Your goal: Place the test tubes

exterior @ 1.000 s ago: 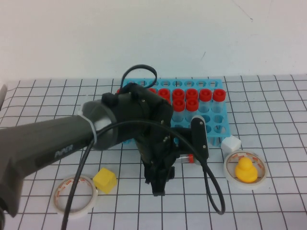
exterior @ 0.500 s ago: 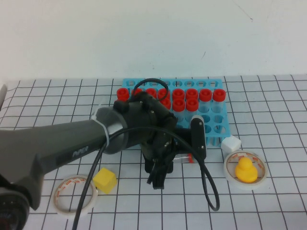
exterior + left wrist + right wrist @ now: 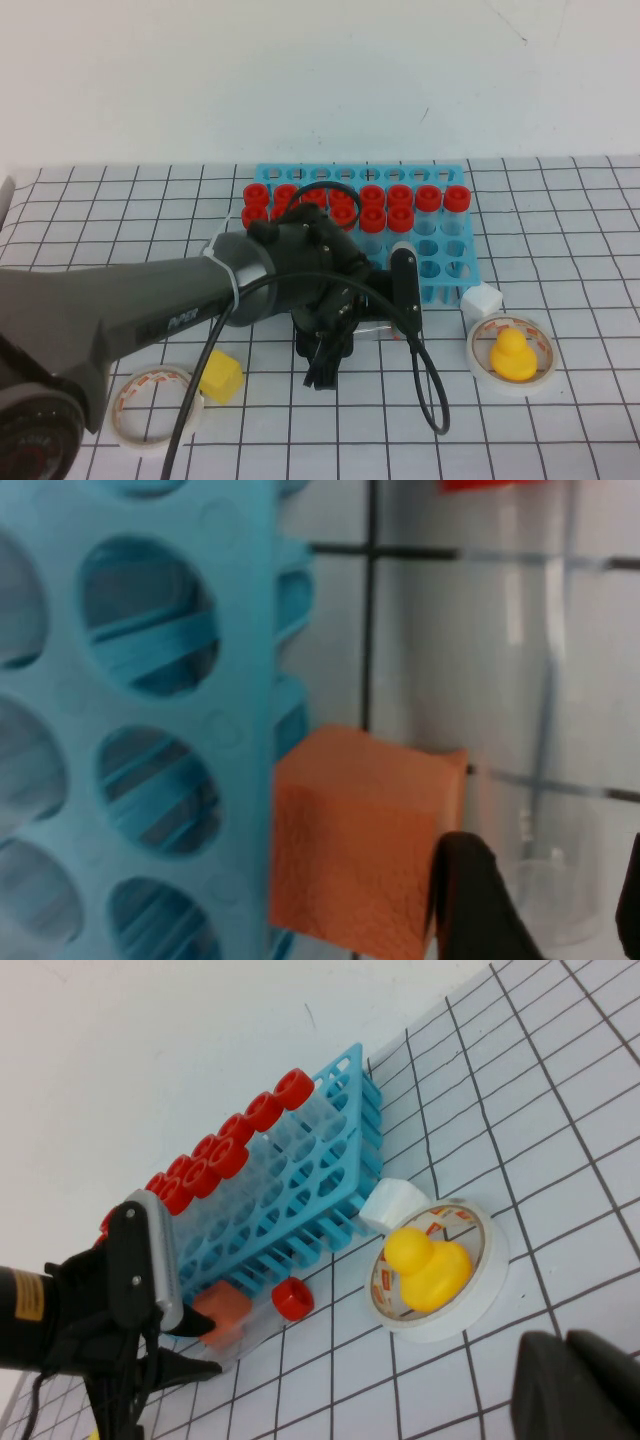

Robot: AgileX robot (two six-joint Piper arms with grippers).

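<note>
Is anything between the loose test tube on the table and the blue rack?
Yes: an orange cube sits between the test tube and the base of the blue rack, by the open left pincer. The shut right pincer hangs off to the right.

My left pincer (image 3: pixel 552 910) sits low at the front of the blue rack (image 3: pixel 447 268), jaws apart and hemmed in. The rack wall is on one side, an orange cube (image 3: pixel 365 850) lies just beside one finger, and the lying tube (image 3: pixel 540 680) is between the fingers. Red-capped tubes (image 3: pixel 385 203) crowd the rack's back rows; the front holes are free from above. To the right, a white cube (image 3: pixel 482 298) and a duck (image 3: pixel 511 354) on its tape roll (image 3: pixel 541 378) block the way. To the left, near my arm, lie a yellow cube (image 3: pixel 222 376) and another roll (image 3: pixel 128 412). Bare surface (image 3: pixel 580 440) lies front right, and my right pincer (image 3: pixel 575 1390) hangs above it, jaws together
</note>
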